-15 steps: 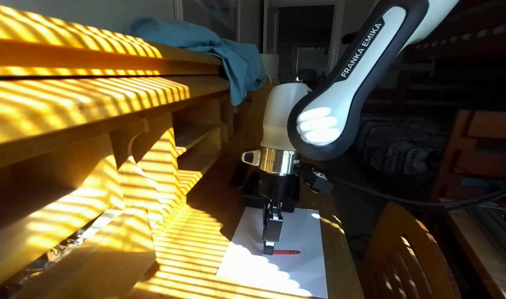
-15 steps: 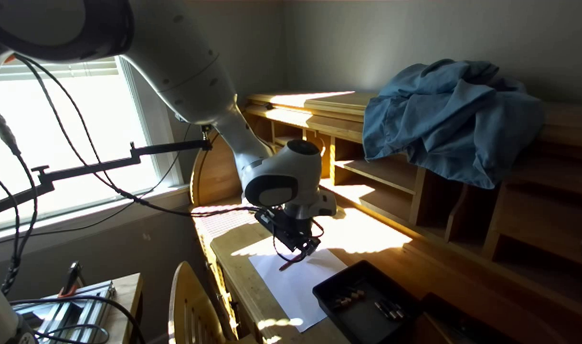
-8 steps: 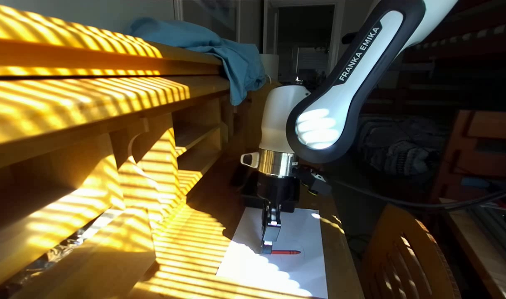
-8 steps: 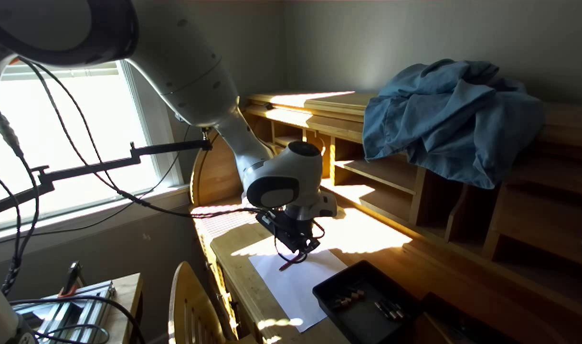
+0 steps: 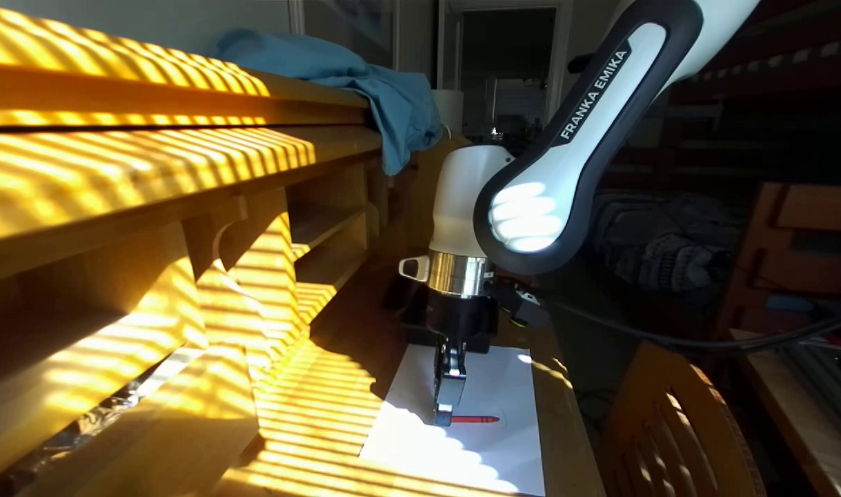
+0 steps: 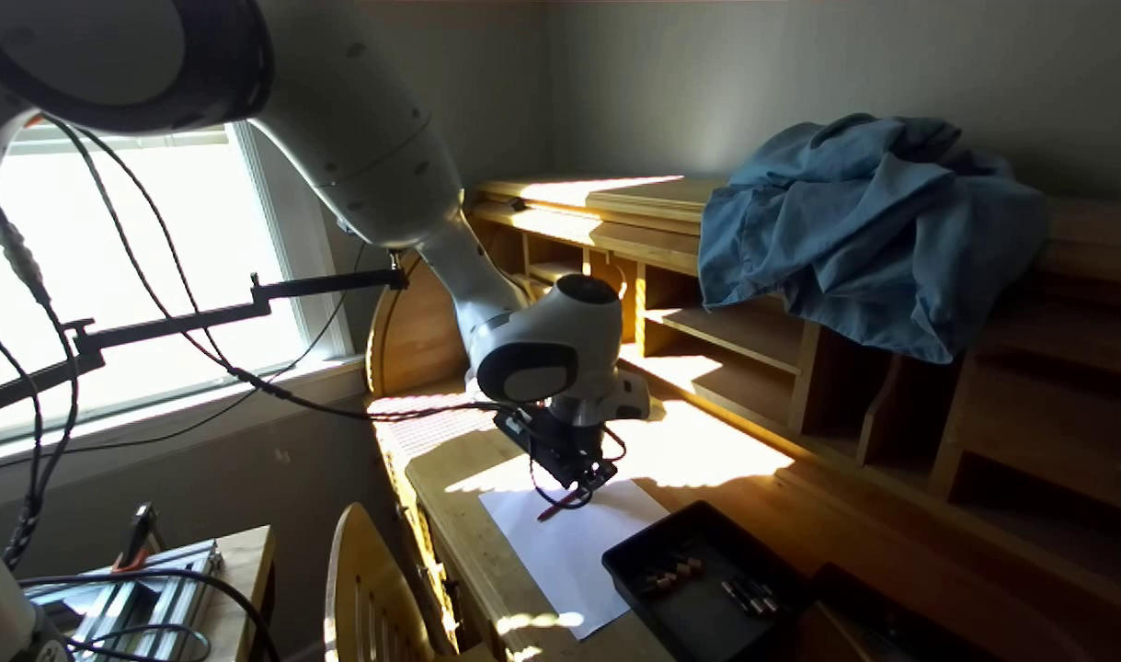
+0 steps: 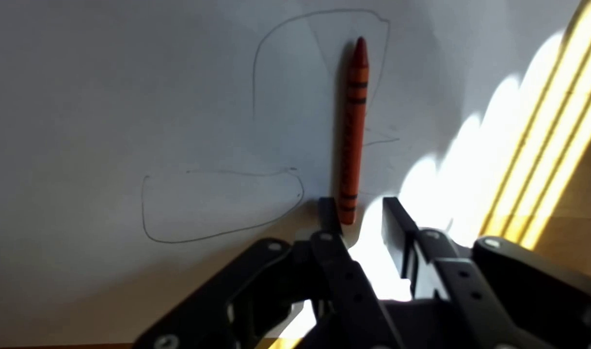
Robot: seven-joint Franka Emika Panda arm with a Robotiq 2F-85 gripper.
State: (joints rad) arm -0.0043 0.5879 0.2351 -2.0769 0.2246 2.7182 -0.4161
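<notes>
Red crayon [image 7: 354,131] on paper [image 7: 82,121], gripper [image 7: 360,211] spread at blunt end
Prob. light, stiff, brittle & slick; best hold approx. mid-barrel.

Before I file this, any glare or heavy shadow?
In the wrist view, sunlight blows out part of the paper and the crayon casts a shadow along its left; in an exterior view, the window is blown out; in an exterior view, striped sunlight crosses the desk, the picture's right side dark.
</notes>
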